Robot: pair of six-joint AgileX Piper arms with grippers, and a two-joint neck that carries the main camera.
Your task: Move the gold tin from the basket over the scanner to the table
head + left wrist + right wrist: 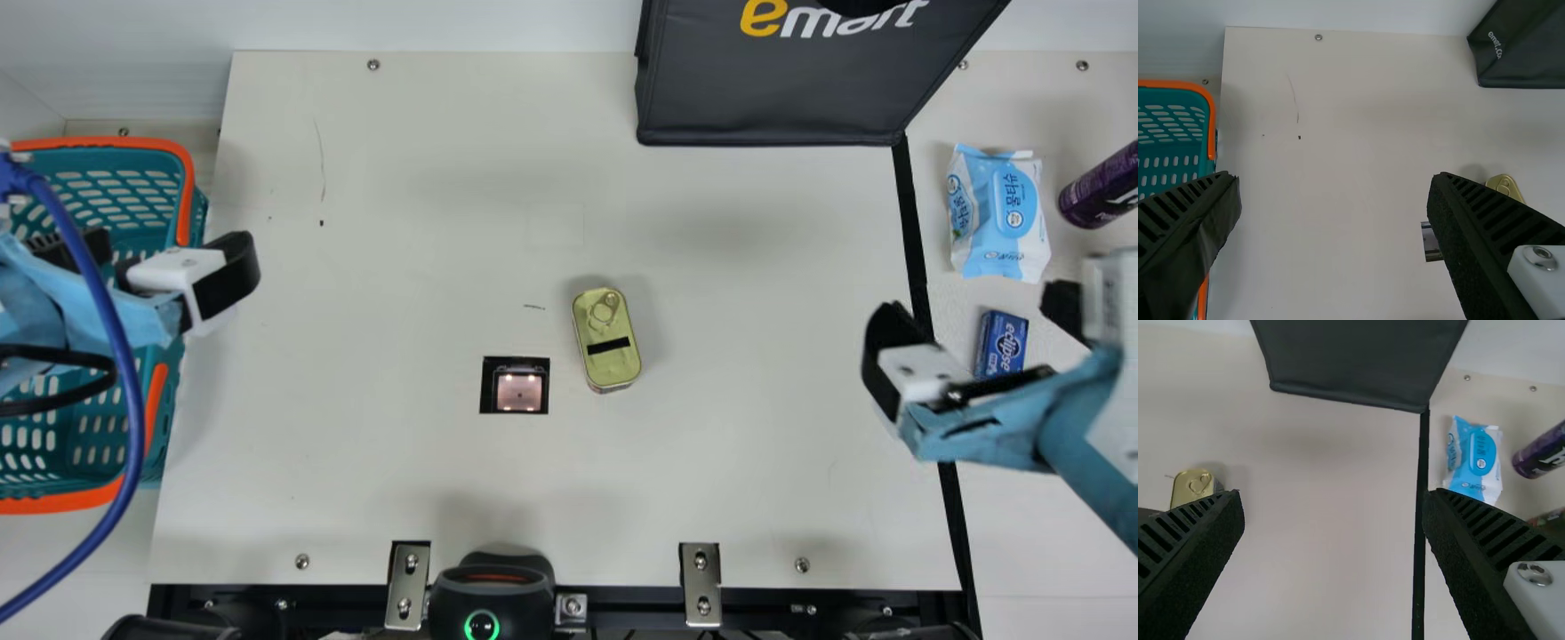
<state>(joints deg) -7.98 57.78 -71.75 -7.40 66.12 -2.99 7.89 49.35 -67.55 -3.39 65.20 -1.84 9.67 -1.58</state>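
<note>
The gold tin (pixel 607 340) lies flat on the table (pixel 747 462), just right of the scanner window (pixel 515 385) and not over it. Above the basket's (pixel 185 213) inner side is my left gripper (pixel 164 253), well left of the tin. My right gripper (pixel 976 320) hangs far to the tin's right, near the black line. In the left wrist view, the left gripper (pixel 1336 179) stands open and empty, one finger partly covering the tin (pixel 1502 185). The right gripper (pixel 1333 497) is open and empty too, with the tin (pixel 1191 487) partly behind a finger.
A black bag (pixel 765 98) stands at the back. Right of the black line are a wipes pack (pixel 1000 213), a purple bottle (pixel 1102 188) and a blue box (pixel 1002 342). A black device (pixel 492 591) with a green ring sits at the front edge, near metal brackets.
</note>
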